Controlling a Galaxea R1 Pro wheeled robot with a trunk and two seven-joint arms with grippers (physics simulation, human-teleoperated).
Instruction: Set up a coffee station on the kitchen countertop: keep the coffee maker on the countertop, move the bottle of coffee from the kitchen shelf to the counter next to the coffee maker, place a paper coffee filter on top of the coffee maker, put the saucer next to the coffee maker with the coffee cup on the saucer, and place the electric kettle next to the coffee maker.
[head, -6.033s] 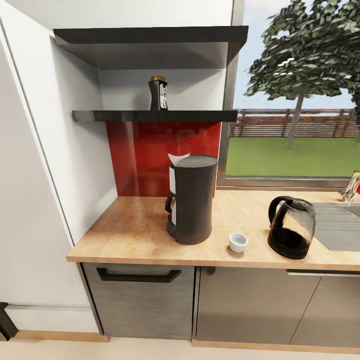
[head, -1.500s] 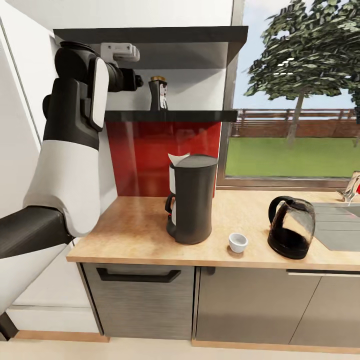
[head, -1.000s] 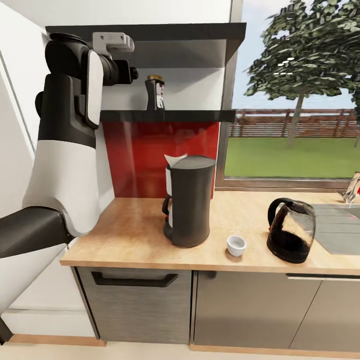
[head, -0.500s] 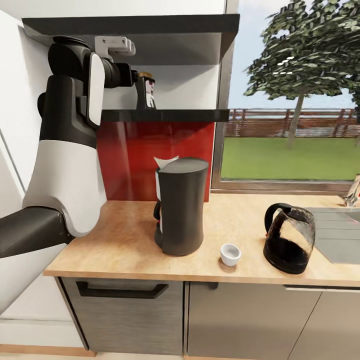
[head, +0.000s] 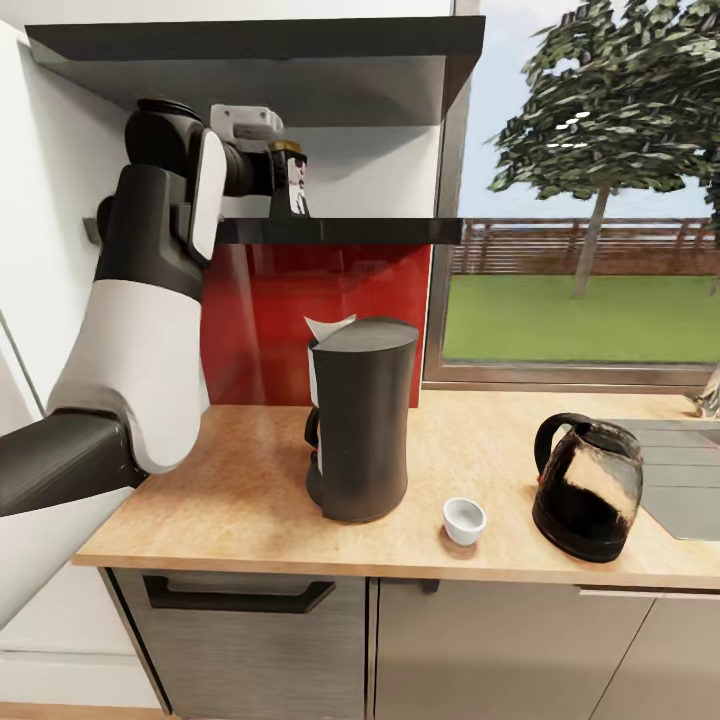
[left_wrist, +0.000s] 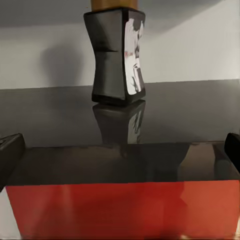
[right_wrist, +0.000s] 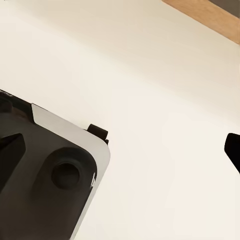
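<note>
The dark coffee bottle (head: 291, 181) with a gold lid stands on the black shelf (head: 340, 231). My left arm is raised to shelf height, its wrist (head: 245, 150) just left of the bottle. In the left wrist view the bottle (left_wrist: 116, 60) stands upright a short way ahead of the open left gripper (left_wrist: 120, 150), whose fingertips (left_wrist: 10, 149) show at the frame's edges. On the countertop (head: 240, 490) stands the black coffee maker (head: 361, 432) with a white paper filter (head: 328, 327) poking up behind its lid. A white cup (head: 464, 520) and the dark electric kettle (head: 588, 491) stand to its right. My right gripper (right_wrist: 120, 150) hangs open over pale floor.
An upper black shelf (head: 260, 40) hangs closely above the bottle. A red backsplash (head: 260, 320) runs behind the coffee maker. A window (head: 590, 200) and a sink (head: 685, 475) are at the right. Cabinet drawers (head: 240, 640) sit below. The robot's base (right_wrist: 45, 185) shows in the right wrist view.
The camera has moved closer and shifted, so the counter looks larger. My left wrist has closed in on the bottle on the shelf.
</note>
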